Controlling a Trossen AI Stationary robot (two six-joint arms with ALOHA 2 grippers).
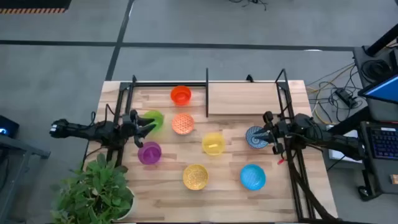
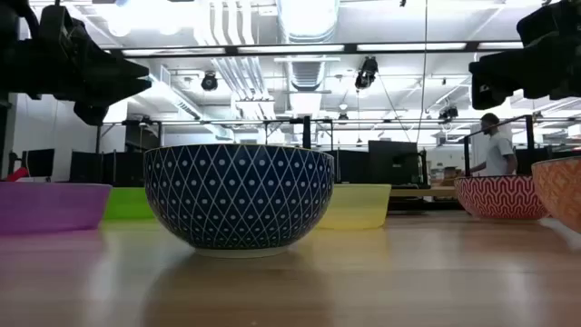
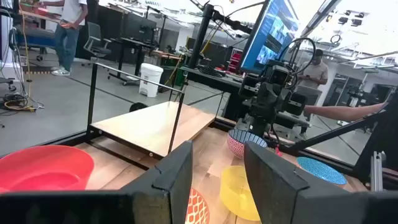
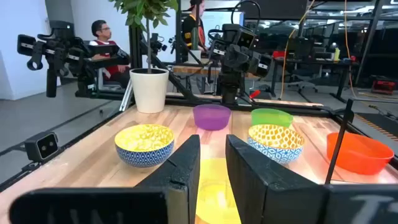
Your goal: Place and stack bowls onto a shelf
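Observation:
Eight bowls stand on the table in the high view: red-orange (image 1: 181, 94), green (image 1: 154, 118), orange patterned (image 1: 182, 123), purple (image 1: 149, 152), yellow (image 1: 213, 143), gold patterned (image 1: 195, 176), light blue (image 1: 253, 177) and blue-and-white patterned (image 1: 255, 138). The shelf (image 1: 245, 98) is a raised light-wood board on black posts at the far edge, with no bowl on it. My left gripper (image 1: 148, 124) (image 3: 217, 158) is open above the green bowl's rim. My right gripper (image 1: 265, 135) (image 4: 213, 149) is open above the blue-and-white bowl (image 2: 238, 195), which rests on its base.
A potted plant (image 1: 96, 190) stands at the near left corner. A black metal frame (image 1: 168, 82) runs along the far edge beside the shelf, and the red-orange bowl sits just left of the board. People (image 4: 102, 37) are in the room beyond the table.

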